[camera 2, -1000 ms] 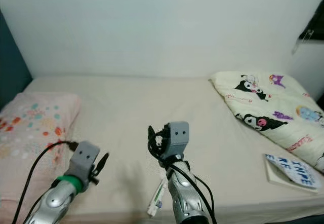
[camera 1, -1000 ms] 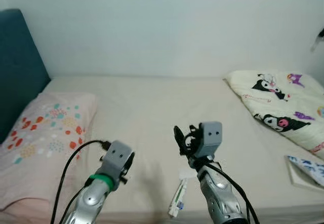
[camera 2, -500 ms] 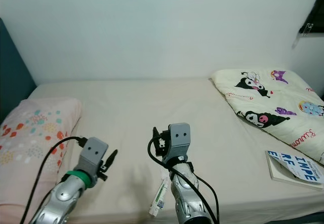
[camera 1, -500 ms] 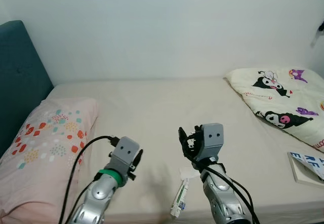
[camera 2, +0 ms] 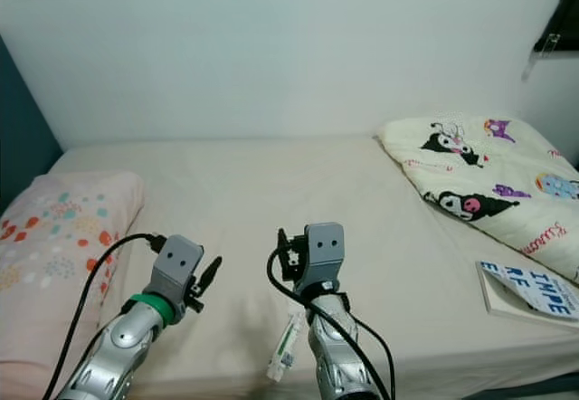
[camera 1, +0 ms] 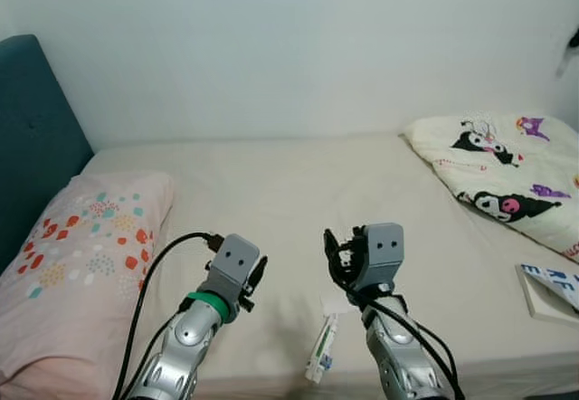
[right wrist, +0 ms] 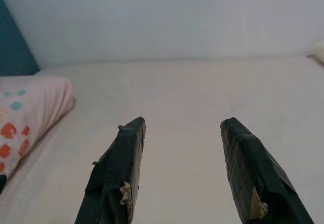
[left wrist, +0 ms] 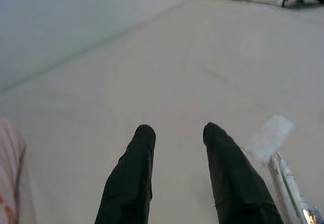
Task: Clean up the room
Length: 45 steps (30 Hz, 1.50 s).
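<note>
A bed is set against the wall. On the bed, a pillow lies at the left end beside the headboard, a blanket at the right end, a book before the blanket, and a tube near the front edge.
</note>
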{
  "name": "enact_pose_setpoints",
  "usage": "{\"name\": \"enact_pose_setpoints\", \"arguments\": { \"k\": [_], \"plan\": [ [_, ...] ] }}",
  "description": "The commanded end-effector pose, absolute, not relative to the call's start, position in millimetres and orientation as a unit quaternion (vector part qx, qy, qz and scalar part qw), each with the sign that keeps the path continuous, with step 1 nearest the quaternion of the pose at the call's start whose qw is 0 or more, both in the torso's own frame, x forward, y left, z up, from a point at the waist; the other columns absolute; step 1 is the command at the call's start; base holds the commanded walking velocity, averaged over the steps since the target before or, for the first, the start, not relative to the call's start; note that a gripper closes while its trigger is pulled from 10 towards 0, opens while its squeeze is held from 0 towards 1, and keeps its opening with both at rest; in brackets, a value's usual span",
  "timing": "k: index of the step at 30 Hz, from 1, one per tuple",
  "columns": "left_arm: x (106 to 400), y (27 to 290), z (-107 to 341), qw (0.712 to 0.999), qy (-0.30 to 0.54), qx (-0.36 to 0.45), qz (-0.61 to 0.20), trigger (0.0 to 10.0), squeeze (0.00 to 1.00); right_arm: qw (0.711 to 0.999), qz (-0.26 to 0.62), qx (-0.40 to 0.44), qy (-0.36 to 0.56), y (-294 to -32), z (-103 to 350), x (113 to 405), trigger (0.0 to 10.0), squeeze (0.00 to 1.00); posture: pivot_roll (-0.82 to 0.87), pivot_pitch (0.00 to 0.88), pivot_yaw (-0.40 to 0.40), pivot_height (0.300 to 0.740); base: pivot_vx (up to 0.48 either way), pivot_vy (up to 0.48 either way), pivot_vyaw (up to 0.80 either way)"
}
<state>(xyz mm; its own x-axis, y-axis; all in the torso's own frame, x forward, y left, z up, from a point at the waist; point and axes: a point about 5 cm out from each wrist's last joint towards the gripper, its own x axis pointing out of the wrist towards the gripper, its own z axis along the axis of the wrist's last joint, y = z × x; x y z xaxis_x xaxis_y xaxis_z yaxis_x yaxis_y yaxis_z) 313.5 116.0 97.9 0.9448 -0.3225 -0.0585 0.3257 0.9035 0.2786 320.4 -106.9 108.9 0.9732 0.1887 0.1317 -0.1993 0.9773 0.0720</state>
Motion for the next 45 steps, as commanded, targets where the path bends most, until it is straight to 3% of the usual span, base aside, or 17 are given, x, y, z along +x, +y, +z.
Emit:
{"name": "enact_pose_setpoints", "arguments": {
  "k": [1, 21, 28, 34, 35, 38, 41, 45],
  "plan": [
    [310, 121, 91, 0.976, 0.021, 0.14, -0.163, 10.0, 0.0, 0.993, 0.094, 0.046, -0.056, -107, 105, 317, 10.0, 0.0, -0.15, 0.015, 0.094, 0.615, 0.0, 0.0, 0.0],
    [308, 115, 93, 0.974, 0.022, 0.142, -0.176, 10.0, 0.0, 0.988, 0.115, 0.097, -0.022, -106, 96, 310, 10.0, 0.0, -0.14, 0.062, 0.114, 0.605, 0.0, 0.0, 0.0],
    [304, 119, 92, 0.966, 0.026, 0.164, -0.199, 10.0, 0.0, 0.978, 0.16, 0.089, 0.103, -99, 55, 293, 10.0, 0.0, -0.14, 0.1, 0.114, 0.605, 0.0, 0.0, 0.0],
    [305, 134, 98, 0.953, 0.025, 0.207, -0.218, 10.0, 0.0, 0.952, 0.099, 0.191, 0.216, -125, 11, 276, 10.0, 0.0, -0.11, 0.142, 0.108, 0.605, 0.0, 0.0, 0.0],
    [303, 142, 99, 0.952, 0.029, 0.215, -0.215, 10.0, 0.0, 0.96, 0.035, 0.137, 0.243, -148, 0, 275, 10.0, 0.0, -0.1, 0.173, 0.11, 0.605, 0.0, 0.0, 0.0],
    [301, 147, 99, 0.951, 0.033, 0.22, -0.214, 10.0, 0.0, 0.964, -0.024, 0.081, 0.251, -169, -4, 275, 10.0, 0.0, -0.1, 0.188, 0.115, 0.605, 0.0, 0.0, 0.0],
    [299, 150, 98, 0.951, 0.038, 0.222, -0.213, 10.0, 0.0, 0.967, -0.06, 0.064, 0.238, -184, -1, 278, 10.0, 0.0, -0.1, 0.202, 0.12, 0.605, 0.0, 0.0, 0.0],
    [296, 150, 100, 0.951, 0.038, 0.222, -0.213, 10.0, 0.0, 0.974, -0.051, 0.1, 0.196, -186, 10, 286, 10.0, 0.0, -0.08, 0.228, 0.131, 0.605, 0.0, 0.0, 0.0]
  ]
}}
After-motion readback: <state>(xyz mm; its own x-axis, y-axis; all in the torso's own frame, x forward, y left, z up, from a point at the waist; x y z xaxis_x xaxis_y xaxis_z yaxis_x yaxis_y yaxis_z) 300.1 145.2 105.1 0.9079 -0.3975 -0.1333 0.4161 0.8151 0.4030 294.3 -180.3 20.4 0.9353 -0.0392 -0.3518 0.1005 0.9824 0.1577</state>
